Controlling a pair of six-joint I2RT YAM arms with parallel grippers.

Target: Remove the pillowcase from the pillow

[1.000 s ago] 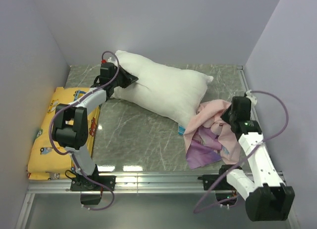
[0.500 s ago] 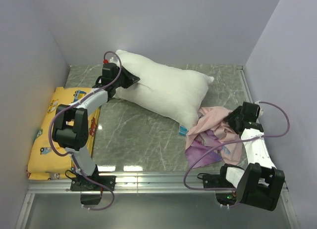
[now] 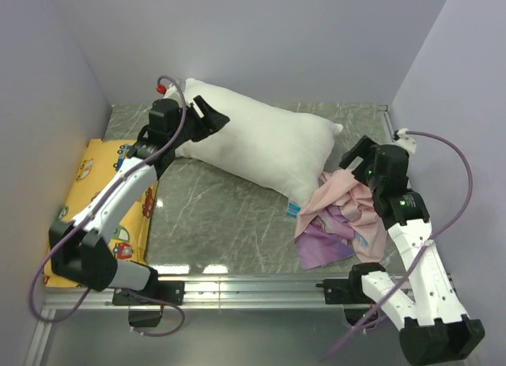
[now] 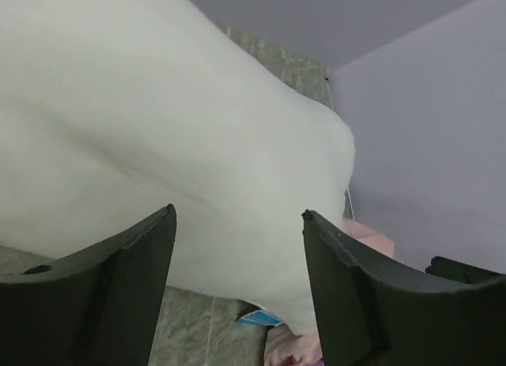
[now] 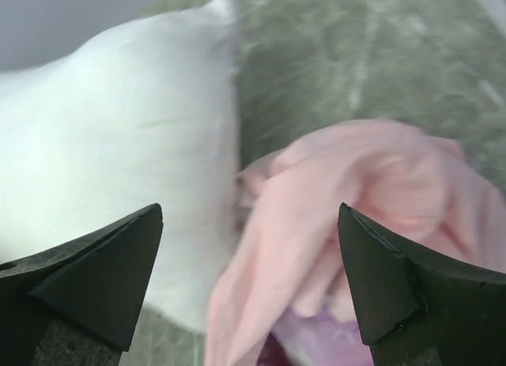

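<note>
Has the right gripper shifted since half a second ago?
Yes. The right gripper has moved away from the near edge, farther along the table's right rail toward the back wall; its jaws now stand open above the pillowcase.

No writing, number or brand can be read in any view. The small blue tag [image 3: 292,209] on the near edge of the pillow [image 3: 261,145], toward the right side of the bench [image 3: 221,212], is too small to make out, and the left wrist view shows it only as a blue sliver. The yellow cushion [image 3: 99,156] along the left edge carries vehicle drawings, but any lettering on it is illegible. The pillowcase [image 3: 348,200] by the right edge shows only crumpled print.
</note>
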